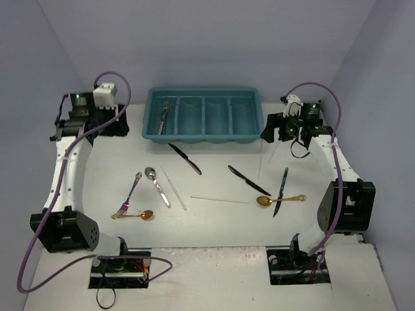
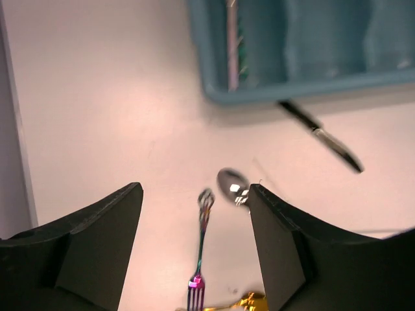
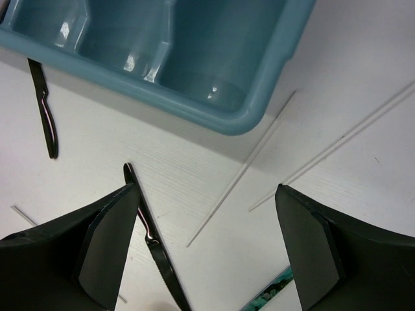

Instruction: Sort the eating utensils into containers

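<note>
The teal tray (image 1: 202,137) of containers stands at the back, with two utensils in its leftmost compartment. On the table lie two black knives (image 1: 185,159) (image 1: 249,180), a teal-handled knife (image 1: 281,191), two gold spoons (image 1: 280,200) (image 1: 137,214), a silver spoon (image 1: 157,186), an iridescent fork (image 1: 130,193) and pale sticks (image 1: 219,199). My left gripper (image 2: 194,188) hangs open and empty left of the tray, above the iridescent fork (image 2: 201,253) and the silver spoon (image 2: 232,184). My right gripper (image 3: 206,188) is open and empty by the tray's right corner (image 3: 214,110), over a black knife (image 3: 152,240) and a stick (image 3: 246,165).
Lilac walls close in the table on three sides. Both arm bases (image 1: 120,262) (image 1: 295,262) sit at the near edge. Another stick (image 1: 174,188) lies beside the silver spoon, and two more (image 1: 260,162) lean out from the tray's right end.
</note>
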